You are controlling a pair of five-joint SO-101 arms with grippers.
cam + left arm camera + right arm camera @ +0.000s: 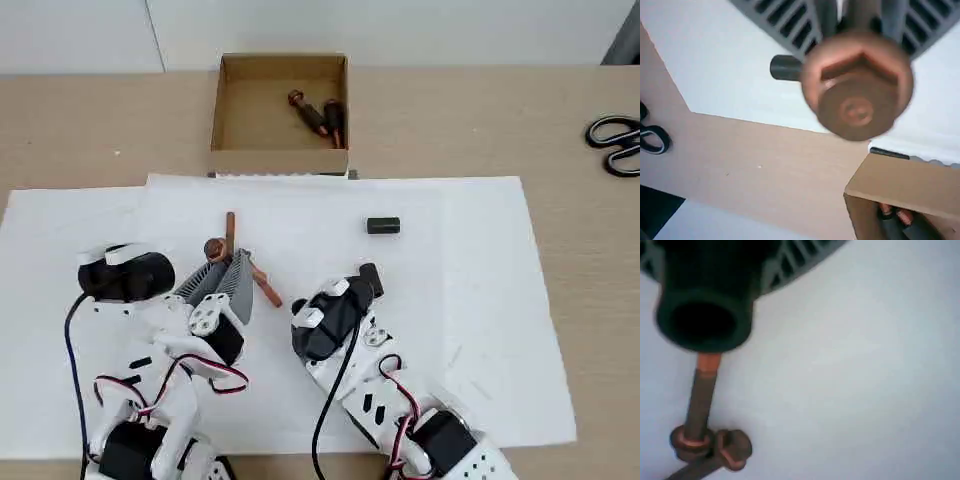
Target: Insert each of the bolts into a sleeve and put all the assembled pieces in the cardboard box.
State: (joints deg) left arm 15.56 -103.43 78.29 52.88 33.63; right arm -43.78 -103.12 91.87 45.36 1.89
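High view: I see the left gripper [225, 268] clamped on a bolt [215, 248], well apart from the cardboard box [215, 110] holding 2 assembled pieces [318, 115]. Left wrist view: grey fingers [785, 20] pinch the bolt's shank. Right wrist view: the right gripper [705, 270] apparently grips a sleeve [702, 325], near 2 loose bolts [700, 405].

Two assembled pieces [318, 115] inside the cardboard box [252, 125]
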